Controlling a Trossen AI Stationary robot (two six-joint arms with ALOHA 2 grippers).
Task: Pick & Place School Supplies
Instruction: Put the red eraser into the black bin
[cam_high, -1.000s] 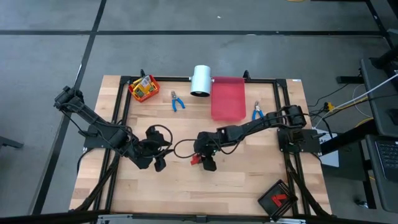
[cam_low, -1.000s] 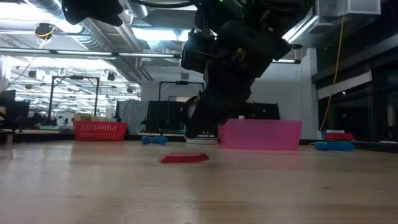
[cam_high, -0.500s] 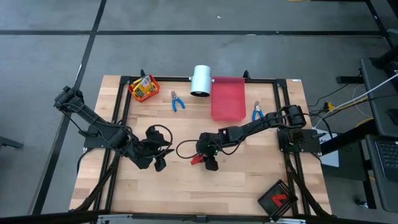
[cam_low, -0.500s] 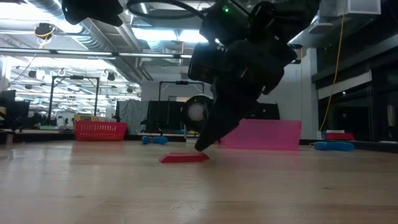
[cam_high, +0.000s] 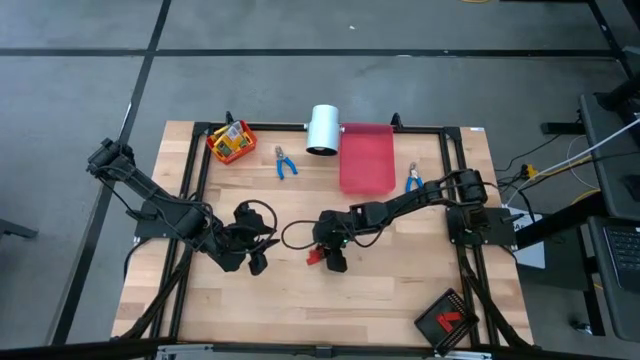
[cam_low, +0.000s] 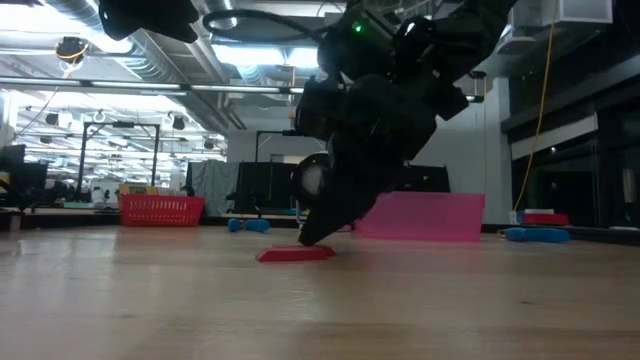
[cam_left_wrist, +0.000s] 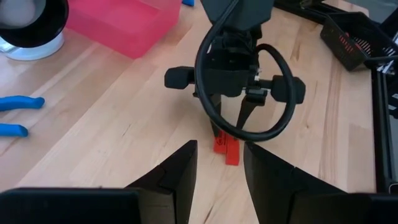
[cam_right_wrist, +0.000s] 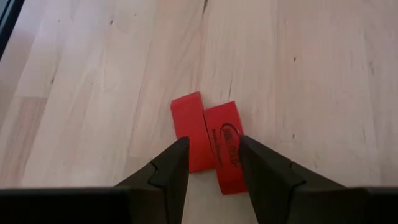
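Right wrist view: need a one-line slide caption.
Open right gripper poised over two red blocks lying side by side, touching, on the wooden table.

table (cam_high: 400, 300): wood | on it: red blocks (cam_high: 314, 256), pliers (cam_high: 285, 163), pink bin (cam_high: 367, 158), white cylinder (cam_high: 323, 129)

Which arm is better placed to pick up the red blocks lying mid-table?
Right. The right gripper hangs directly over the two red blocks, fingers open around them. The left gripper is open too, but sits off to the side, only facing them.

High view: straight down, whole table (cam_high: 400, 300). Low view: tabletop level, facing the room. Wrist views: close. All four share the red blocks (cam_right_wrist: 211, 146).
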